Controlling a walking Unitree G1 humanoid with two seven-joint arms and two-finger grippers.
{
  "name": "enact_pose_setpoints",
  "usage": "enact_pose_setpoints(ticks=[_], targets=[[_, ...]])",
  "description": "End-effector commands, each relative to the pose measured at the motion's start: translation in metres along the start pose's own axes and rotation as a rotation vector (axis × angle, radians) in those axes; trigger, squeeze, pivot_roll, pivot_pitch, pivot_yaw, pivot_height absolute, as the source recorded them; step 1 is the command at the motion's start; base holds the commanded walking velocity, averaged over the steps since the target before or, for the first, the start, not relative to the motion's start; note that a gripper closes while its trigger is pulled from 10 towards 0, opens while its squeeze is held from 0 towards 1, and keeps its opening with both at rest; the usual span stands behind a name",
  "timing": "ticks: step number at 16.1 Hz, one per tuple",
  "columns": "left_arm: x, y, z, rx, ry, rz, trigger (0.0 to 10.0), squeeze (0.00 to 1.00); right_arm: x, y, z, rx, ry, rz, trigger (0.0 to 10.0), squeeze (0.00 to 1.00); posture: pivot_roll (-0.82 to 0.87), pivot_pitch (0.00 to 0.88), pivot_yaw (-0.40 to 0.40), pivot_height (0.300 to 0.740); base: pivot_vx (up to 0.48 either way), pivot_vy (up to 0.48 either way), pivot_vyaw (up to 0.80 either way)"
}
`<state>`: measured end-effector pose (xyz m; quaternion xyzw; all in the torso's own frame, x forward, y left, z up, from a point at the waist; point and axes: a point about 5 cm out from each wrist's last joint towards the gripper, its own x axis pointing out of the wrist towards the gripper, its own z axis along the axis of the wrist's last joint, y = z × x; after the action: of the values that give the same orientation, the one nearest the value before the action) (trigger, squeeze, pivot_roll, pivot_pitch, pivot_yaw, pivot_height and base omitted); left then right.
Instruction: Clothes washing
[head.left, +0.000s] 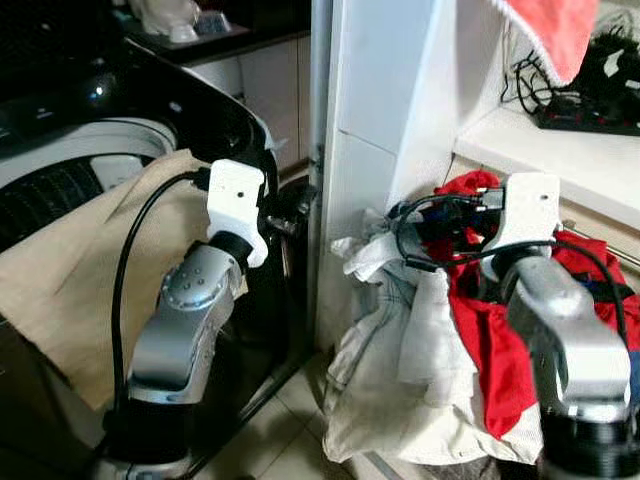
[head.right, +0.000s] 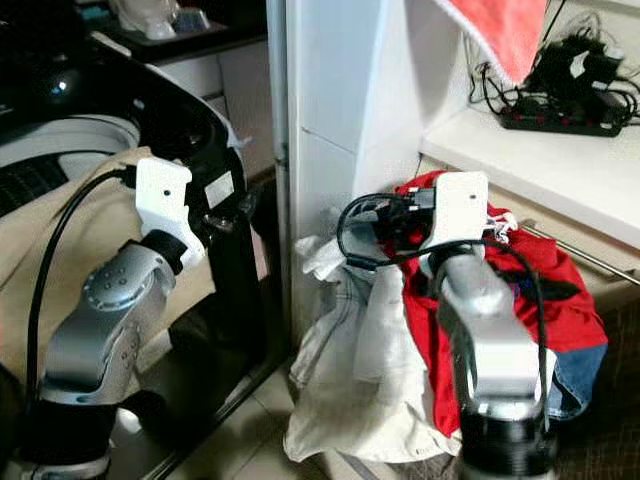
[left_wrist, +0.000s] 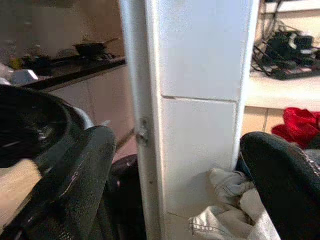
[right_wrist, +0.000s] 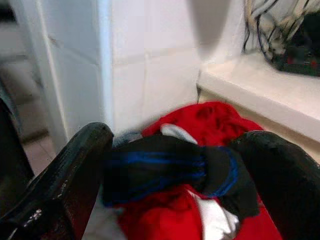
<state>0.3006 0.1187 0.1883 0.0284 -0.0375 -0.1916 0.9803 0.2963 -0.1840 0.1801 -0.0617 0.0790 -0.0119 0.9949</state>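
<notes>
A heap of laundry lies against the white tiled pillar: red clothes, a cream garment and blue jeans. My right gripper is over the top of this heap, open, with a bunched black garment with blue stripes lying before its fingers. The washing machine stands at the left with its black top and a beige cloth draped over it. My left gripper is raised between the machine and the pillar, open and holding nothing.
A white shelf at the right carries power strips and tangled cables. An orange-red towel hangs above it. A dark counter with a pan lies behind the machine. Tiled floor shows between the machine and the heap.
</notes>
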Motion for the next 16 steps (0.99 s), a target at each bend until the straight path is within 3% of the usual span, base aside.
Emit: enact_pose_setpoints(ticks=[1,3,5,6,7,8,11,12,13,16], targets=[[0.0,-0.001,-0.002,0.007,0.014,-0.069,10.0,0.0,0.008,-0.013,-0.006,-0.025,0.06,-0.019,10.0,1.0,-0.13,0.0,-0.007,0.74,0.0,0.0,0.0],[-0.004,-0.006,-0.003,-0.009,0.015,-0.156,10.0,0.0,0.014,-0.022,-0.007,-0.036,0.086,-0.03,10.0,1.0,-0.13,0.0,-0.008,0.74,0.0,0.0,0.0],[-0.017,-0.009,-0.005,0.007,0.019,-0.326,10.0,0.0,0.027,-0.035,-0.012,-0.042,0.128,-0.034,10.0,1.0,-0.13,0.0,-0.011,0.74,0.0,0.0,0.0],[-0.021,-0.006,-0.006,0.019,0.027,-0.358,10.0,0.0,0.032,-0.038,-0.014,-0.028,0.135,-0.017,10.0,1.0,-0.12,0.0,-0.006,0.74,0.0,0.0,0.0],[-0.024,-0.005,-0.006,0.016,0.038,-0.402,10.0,0.0,0.037,-0.04,-0.016,-0.011,0.147,0.008,10.0,0.22,-0.12,0.0,-0.001,0.74,0.0,0.0,0.0],[-0.027,-0.007,-0.004,0.011,0.039,-0.458,10.0,0.0,0.042,-0.046,-0.02,-0.01,0.17,0.009,10.0,0.0,-0.11,0.0,-0.004,0.74,0.0,0.0,0.0],[-0.032,-0.009,-0.004,0.017,0.046,-0.502,10.0,0.0,0.046,-0.054,-0.02,0.02,0.189,0.008,10.0,0.0,-0.11,0.0,-0.005,0.74,0.0,0.0,0.0],[-0.034,-0.012,-0.004,0.015,0.047,-0.534,10.0,0.0,0.047,-0.055,-0.023,0.048,0.199,0.024,7.1,0.0,-0.11,0.0,-0.006,0.74,0.0,0.0,0.0],[-0.035,-0.014,-0.003,0.023,0.049,-0.567,10.0,0.0,0.049,-0.057,-0.025,0.072,0.211,0.037,0.0,0.0,-0.11,0.0,-0.006,0.74,0.0,0.0,0.0],[-0.038,-0.017,0.0,0.024,0.049,-0.632,10.0,0.0,0.049,-0.062,-0.028,0.109,0.236,0.039,0.0,0.0,-0.11,0.0,-0.008,0.74,0.0,0.0,0.0]])
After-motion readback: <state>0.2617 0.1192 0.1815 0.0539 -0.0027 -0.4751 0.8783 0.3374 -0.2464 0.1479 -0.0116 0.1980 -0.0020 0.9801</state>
